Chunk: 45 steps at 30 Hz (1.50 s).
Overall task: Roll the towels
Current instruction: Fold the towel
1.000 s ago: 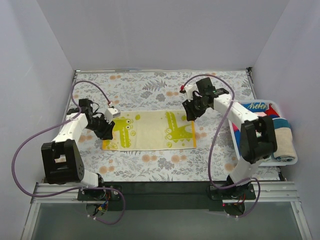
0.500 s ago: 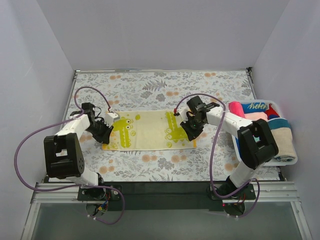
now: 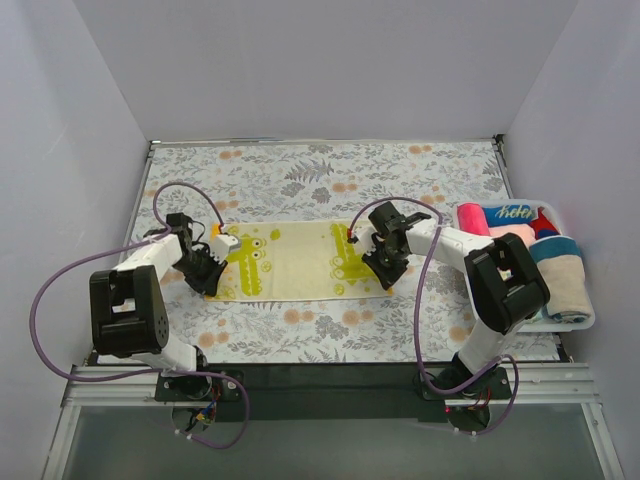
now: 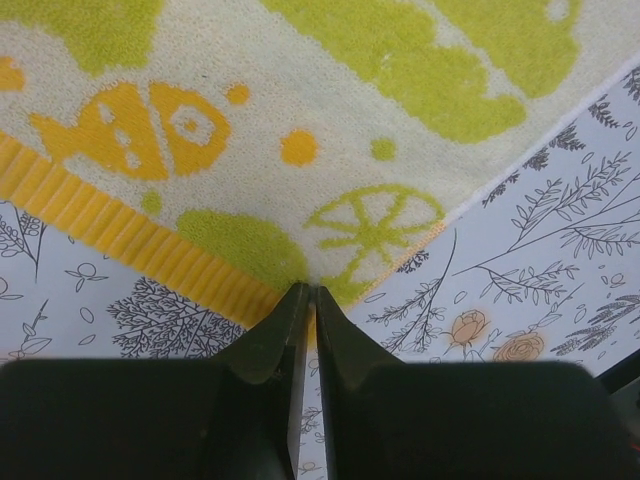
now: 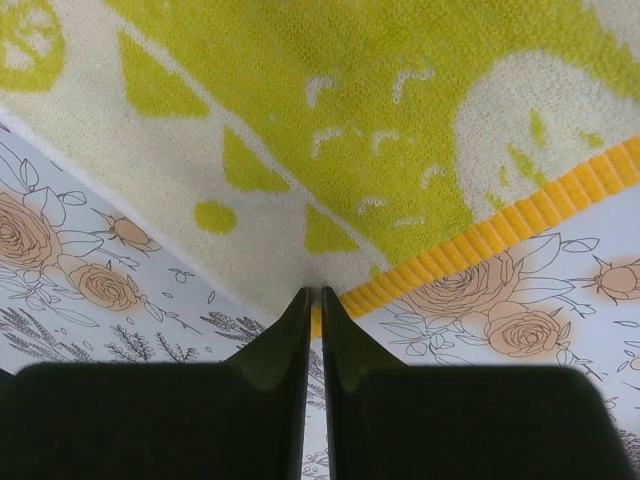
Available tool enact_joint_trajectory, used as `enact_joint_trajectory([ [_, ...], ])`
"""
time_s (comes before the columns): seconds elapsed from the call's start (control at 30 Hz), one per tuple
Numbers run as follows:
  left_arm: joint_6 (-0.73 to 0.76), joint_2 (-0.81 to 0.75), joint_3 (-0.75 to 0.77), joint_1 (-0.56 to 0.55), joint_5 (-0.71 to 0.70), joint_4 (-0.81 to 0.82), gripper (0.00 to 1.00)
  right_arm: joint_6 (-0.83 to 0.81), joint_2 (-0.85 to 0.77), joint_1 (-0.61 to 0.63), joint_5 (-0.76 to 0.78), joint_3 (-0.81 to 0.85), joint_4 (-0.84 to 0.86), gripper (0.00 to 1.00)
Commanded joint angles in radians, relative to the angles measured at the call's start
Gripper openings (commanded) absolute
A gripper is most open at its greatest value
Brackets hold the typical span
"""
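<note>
Now the yellow towel [image 3: 300, 262] is laid flat on the desk [image 3: 300, 180], not yet rolled. One near corner is pinched by the left claw [image 4: 308, 292], the other by the right claw [image 5: 315, 295]. Some rolled towels [image 3: 510, 215] are kept in the basket [image 3: 585, 320] at the right, so this one is left to do.

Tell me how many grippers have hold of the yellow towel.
2. The left gripper pinches the near-left corner of the yellow towel; the right gripper pinches its near-right corner. Neither is hidden.
</note>
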Motion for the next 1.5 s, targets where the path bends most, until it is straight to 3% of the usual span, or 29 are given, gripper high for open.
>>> enact_joint_trajectory([
  [0.0,0.025,0.015,-0.059,0.004,-0.12,0.038,0.07,-0.017,0.061,-0.002,0.103,-0.065,0.037,0.12],
  [0.4,0.086,-0.008,-0.085,0.051,-0.211,0.032,0.02,-0.112,-0.011,-0.003,0.283,-0.173,0.045,0.11],
  [0.57,0.109,-0.02,-0.087,0.053,-0.194,0.018,0.01,-0.156,-0.038,0.027,0.203,-0.182,0.011,0.11],
  [0.77,0.172,-0.031,-0.039,0.053,-0.051,-0.109,0.02,-0.179,-0.077,0.153,0.042,-0.179,-0.042,0.12],
  [1.03,0.224,-0.091,-0.071,0.053,-0.071,-0.146,0.03,-0.184,-0.068,0.171,0.034,-0.154,-0.105,0.13],
  [1.17,0.207,-0.088,0.017,0.051,-0.016,-0.17,0.09,-0.192,-0.105,0.17,0.016,-0.102,-0.15,0.26],
  [1.2,0.198,-0.071,0.051,0.051,0.01,-0.18,0.12,-0.199,-0.116,0.162,0.013,-0.09,-0.148,0.38],
  [1.23,0.192,-0.059,0.086,0.053,0.034,-0.193,0.14,-0.208,-0.137,0.155,0.005,-0.058,-0.142,0.43],
  [1.47,0.142,0.079,0.488,0.053,0.231,-0.284,0.38,-0.29,-0.154,0.018,-0.091,0.135,-0.125,0.57],
])
